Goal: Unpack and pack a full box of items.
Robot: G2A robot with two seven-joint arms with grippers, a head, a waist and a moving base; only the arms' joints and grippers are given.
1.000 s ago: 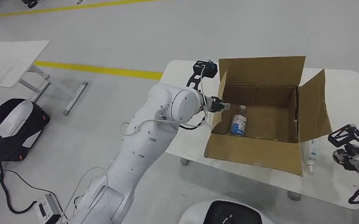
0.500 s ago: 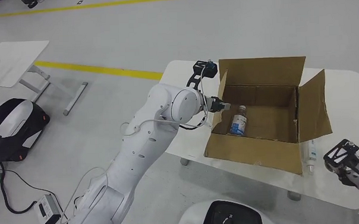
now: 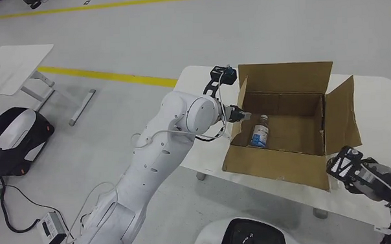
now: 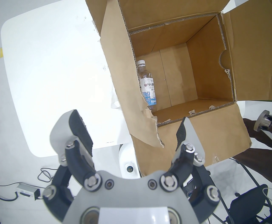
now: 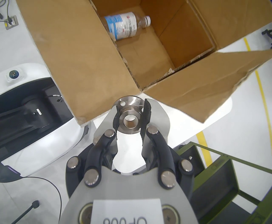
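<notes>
Left gripper [image 4: 130, 125] hangs just outside the left wall of the cardboard box [image 3: 275, 166], fingers wide apart, empty. Plastic bottle [image 4: 146, 84] lies on its side on the box floor, near that left wall. Right gripper [image 5: 131, 115] is off the box's right front corner, fingers clamped on a metal flange [image 5: 127, 122]. Flange is likely heavy, rigid, slick steel, so grip firmly and lower it in rather than dropping it. Bottle is likely light and prone to rolling; take it across the label.
</notes>
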